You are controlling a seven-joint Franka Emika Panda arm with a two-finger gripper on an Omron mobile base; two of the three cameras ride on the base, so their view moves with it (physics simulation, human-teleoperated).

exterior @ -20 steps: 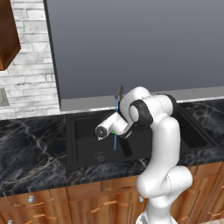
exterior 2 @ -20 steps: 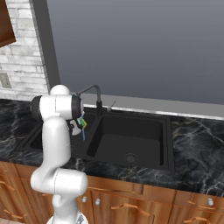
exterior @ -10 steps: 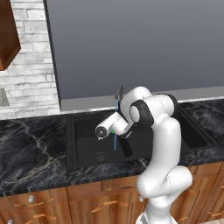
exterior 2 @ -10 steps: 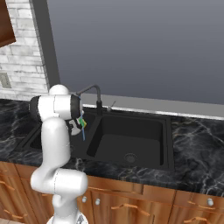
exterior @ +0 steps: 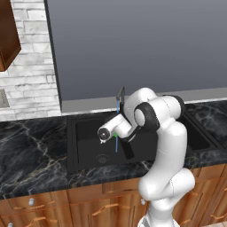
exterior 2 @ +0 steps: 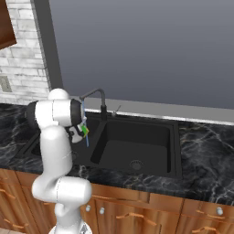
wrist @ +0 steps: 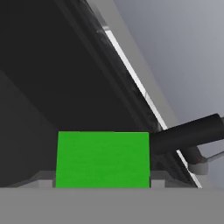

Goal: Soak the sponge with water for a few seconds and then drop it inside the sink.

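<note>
My gripper [exterior: 115,133] is shut on the green sponge [exterior: 115,134] and holds it above the left basin of the black sink [exterior: 86,144]. The thin light-blue water [exterior: 116,144] falls from the dark faucet [exterior: 120,95] straight past the sponge. From the right base view the sponge [exterior 2: 85,130] shows green with a yellow edge, right at the water [exterior 2: 87,138] under the faucet [exterior 2: 97,93], over the sink [exterior 2: 137,137]. The hand view has the sponge [wrist: 103,159] as a flat green rectangle covering my fingertips, with the faucet [wrist: 188,133] to its right.
Black marble counter [exterior: 31,146] surrounds the sink on both sides [exterior 2: 205,151]. A white brick wall [exterior: 26,75] and a wooden cabinet [exterior: 6,40] stand at the left. A grey panel [exterior: 133,44] rises behind the sink. Wooden drawers [exterior 2: 137,210] run below.
</note>
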